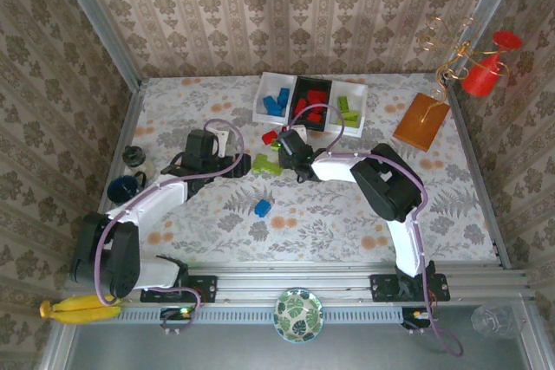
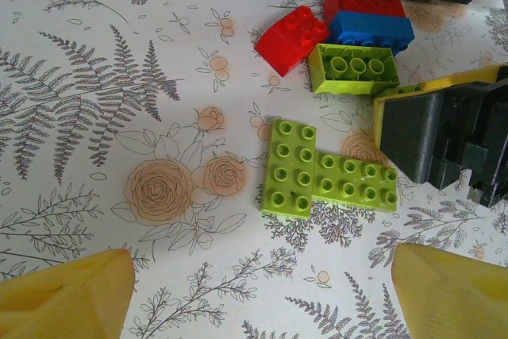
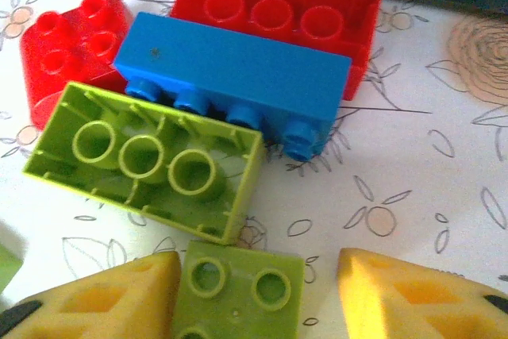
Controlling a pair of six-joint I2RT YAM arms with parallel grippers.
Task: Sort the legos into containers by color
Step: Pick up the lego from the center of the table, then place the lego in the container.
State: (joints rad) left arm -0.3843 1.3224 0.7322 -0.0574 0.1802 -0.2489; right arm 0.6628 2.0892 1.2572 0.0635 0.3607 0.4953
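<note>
Right jaws stand open astride a flat green lego (image 3: pixel 238 287) on the desk, an upturned one (image 3: pixel 151 160) crowding at 11 o'clock: best close squarely, lift clear, then carry to the green-stocked tray (image 1: pixel 362 110) at 2 o'clock; left jaws hang open.

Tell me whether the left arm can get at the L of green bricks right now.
Probably yes. The green bricks lie flat on bare table just ahead of the open left gripper, nothing between. The right gripper sits close by their right end and might crowd the approach.
</note>
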